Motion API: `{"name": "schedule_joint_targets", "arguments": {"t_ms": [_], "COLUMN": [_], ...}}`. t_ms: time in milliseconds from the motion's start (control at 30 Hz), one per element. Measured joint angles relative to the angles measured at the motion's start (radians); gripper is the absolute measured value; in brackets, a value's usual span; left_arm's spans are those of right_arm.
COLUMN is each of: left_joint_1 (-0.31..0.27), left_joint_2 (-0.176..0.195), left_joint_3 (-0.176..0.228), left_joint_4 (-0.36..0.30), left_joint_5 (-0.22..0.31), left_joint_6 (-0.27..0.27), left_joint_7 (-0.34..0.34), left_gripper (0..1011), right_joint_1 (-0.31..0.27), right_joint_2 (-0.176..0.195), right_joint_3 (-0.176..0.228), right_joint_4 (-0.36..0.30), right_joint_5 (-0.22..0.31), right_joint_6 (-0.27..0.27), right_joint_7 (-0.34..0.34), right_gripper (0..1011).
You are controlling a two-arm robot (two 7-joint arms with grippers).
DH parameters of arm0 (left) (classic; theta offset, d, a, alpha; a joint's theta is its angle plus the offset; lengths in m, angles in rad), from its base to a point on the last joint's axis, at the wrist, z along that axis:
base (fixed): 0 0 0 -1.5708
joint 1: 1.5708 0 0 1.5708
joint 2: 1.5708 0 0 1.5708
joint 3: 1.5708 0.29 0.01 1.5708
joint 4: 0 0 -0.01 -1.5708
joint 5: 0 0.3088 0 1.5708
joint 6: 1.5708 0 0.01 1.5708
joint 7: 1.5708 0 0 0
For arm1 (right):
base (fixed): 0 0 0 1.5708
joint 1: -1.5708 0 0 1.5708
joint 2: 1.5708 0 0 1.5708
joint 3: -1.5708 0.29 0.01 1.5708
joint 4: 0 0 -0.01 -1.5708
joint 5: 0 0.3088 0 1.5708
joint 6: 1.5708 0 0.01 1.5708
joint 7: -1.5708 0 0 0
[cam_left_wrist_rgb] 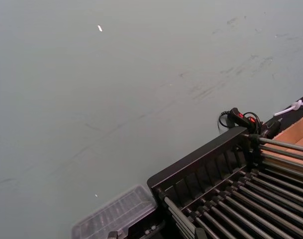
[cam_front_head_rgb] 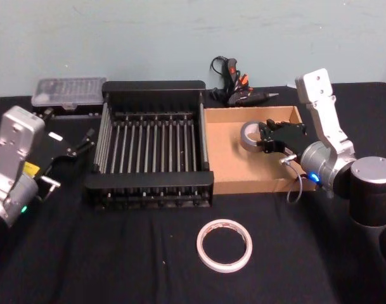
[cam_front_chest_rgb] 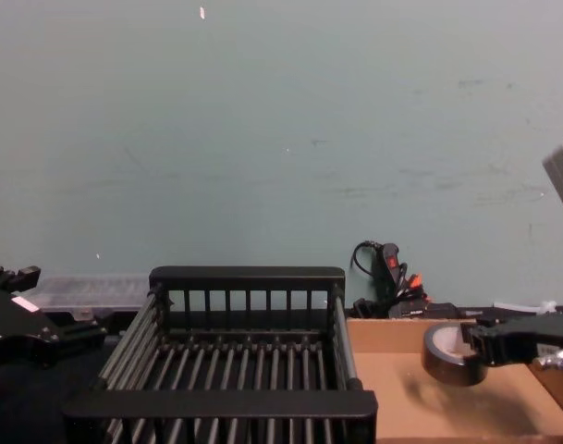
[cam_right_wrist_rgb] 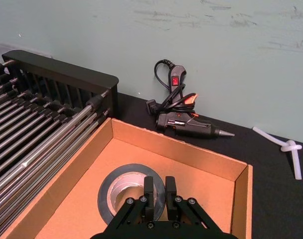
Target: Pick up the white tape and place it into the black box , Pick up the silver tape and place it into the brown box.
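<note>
1. Black slatted crate, the black box (cam_front_head_rgb: 149, 142): sits mid-table with nothing in it, bars bare. The white tape isn't in it yet.
2. Shallow tan cardboard tray, the brown box (cam_front_head_rgb: 231, 158): touching the crate's right side. Floor bare apart from the roll held over it.
3. Left gripper (cam_front_head_rgb: 69, 152): off the crate's left side, above the black cloth, carrying nothing. Its fingers are spread wide.
4. Right gripper (cam_front_head_rgb: 269, 140): over the right half of the tray, fingers (cam_right_wrist_rgb: 150, 191) pinched narrow across the wall of the silver tape.
5. Wide flat white roll with red print, the white tape (cam_front_head_rgb: 224, 245): lying flat on the cloth in front of both boxes, well apart from either gripper.
6. Small thick grey-silver roll, the silver tape (cam_right_wrist_rgb: 131, 191): in the right gripper's pinch, inside the tray's outline; from the chest view it looks just above the floor.
7. Step in hand, my read: the drop. Open here and let the roll drop to the floor, stay off the near and right walls, then lift straight up so the roll doesn't drag.
8. After that, white tape goes to the crate.
</note>
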Motion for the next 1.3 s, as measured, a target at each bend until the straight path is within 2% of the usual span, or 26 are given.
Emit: {"name": "schedule_joint_targets", "arguments": {"t_ms": [267,400,433,600,833,900,1033,1067,1200,1300], "left_joint_1": [0.0,0.0,0.0,0.0,0.0,0.0,0.0,0.0,0.0,0.0], "left_joint_2": [0.0,0.0,0.0,0.0,0.0,0.0,0.0,0.0,0.0,0.0], "left_joint_3": [0.0,0.0,0.0,0.0,0.0,0.0,0.0,0.0,0.0,0.0], "left_joint_4": [0.0,0.0,0.0,0.0,0.0,0.0,0.0,0.0,0.0,0.0], "left_joint_5": [0.0,0.0,0.0,0.0,0.0,0.0,0.0,0.0,0.0,0.0], "left_joint_6": [0.0,0.0,0.0,0.0,0.0,0.0,0.0,0.0,0.0,0.0], "left_joint_7": [0.0,0.0,0.0,0.0,0.0,0.0,0.0,0.0,0.0,0.0], "left_gripper": [1001,1001,1001,1001,1001,1001,1001,1001,1001,1001], "right_joint_1": [0.0,0.0,0.0,0.001,0.001,0.001,0.001,0.001,0.001,0.001], "right_joint_2": [0.0,0.001,0.001,0.001,0.001,0.002,0.001,0.001,0.002,0.002], "right_joint_3": [0.0,-0.001,-0.001,-0.001,-0.001,-0.001,-0.001,-0.001,-0.001,-0.001], "right_joint_4": [0.0,0.0,0.0,0.0,0.0,0.0,0.0,0.0,0.0,0.0], "right_joint_5": [0.001,0.002,0.002,0.002,0.003,0.003,0.004,0.004,0.004,0.004], "right_joint_6": [0.0,0.0,0.0,-0.001,-0.001,-0.001,-0.001,-0.001,-0.001,-0.001], "right_joint_7": [0.0,0.0,0.0,0.0,0.0,0.0,0.0,0.0,0.0,0.0], "right_gripper": [145,253,253,449,635,733,828,881,978,1003]}}
